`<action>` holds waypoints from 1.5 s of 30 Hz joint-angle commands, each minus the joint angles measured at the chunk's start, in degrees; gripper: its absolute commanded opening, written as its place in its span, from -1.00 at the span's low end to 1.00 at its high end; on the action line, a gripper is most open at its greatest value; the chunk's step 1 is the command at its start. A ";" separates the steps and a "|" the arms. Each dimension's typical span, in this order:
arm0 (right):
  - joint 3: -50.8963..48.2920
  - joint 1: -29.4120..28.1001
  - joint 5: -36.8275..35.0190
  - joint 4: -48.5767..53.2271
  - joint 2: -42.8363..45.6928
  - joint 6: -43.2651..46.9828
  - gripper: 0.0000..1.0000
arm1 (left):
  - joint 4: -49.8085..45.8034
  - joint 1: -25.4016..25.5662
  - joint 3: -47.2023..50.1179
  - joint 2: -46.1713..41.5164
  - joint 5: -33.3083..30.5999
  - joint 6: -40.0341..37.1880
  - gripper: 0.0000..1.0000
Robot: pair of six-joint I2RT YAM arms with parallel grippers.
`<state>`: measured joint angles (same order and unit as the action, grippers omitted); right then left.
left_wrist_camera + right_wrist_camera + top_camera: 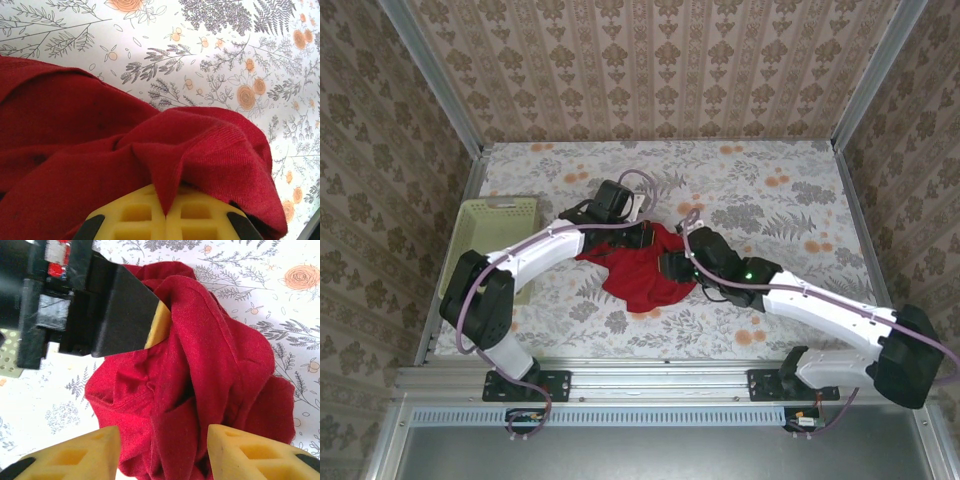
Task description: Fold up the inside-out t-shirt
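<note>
Lying bunched in a loose heap near the middle of the floral counter (770, 200): the inside-out t-shirt (640, 272), plain red, soft knit, rumpled with deep creases, not yet spread flat and with no fold made. It sits well apart from the pale green basket (500, 215) at the counter's left edge.

Left gripper (166, 210): yellow fingers pressed together, with a ridge of red cloth pinched between them. The cloth rises into a peak at the pinch and drapes away on both sides. Judged purpose: an anchor and lifting point, so that the heap can be drawn out.

Right gripper (162, 440): jaws about half apart. The shirt's lower mass lies in the gap and beyond it, but nothing is clamped, and whether the fingers touch the cloth cannot be told. Judged purpose: held well above the counter at the right side of the heap, opposite the left gripper's pinch, ready to take a second hold for spreading.
</note>
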<state>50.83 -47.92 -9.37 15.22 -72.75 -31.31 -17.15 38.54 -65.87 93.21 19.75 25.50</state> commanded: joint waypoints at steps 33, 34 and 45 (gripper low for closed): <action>-9.12 1.84 1.09 -4.28 22.69 -1.26 -1.00 | -7.96 -0.47 -8.65 7.86 -0.84 0.33 -0.90; -9.53 2.52 0.11 -4.31 23.44 -2.15 -1.00 | -7.07 -0.22 -7.69 6.62 -1.32 0.26 -0.79; -10.65 14.68 -10.76 4.63 27.49 -15.59 -1.00 | -0.71 2.22 19.98 -21.96 -12.21 1.45 0.39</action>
<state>41.47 -35.75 -16.16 16.62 -46.87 -41.12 -18.59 40.69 -51.83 73.91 9.89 26.09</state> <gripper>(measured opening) 0.065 0.682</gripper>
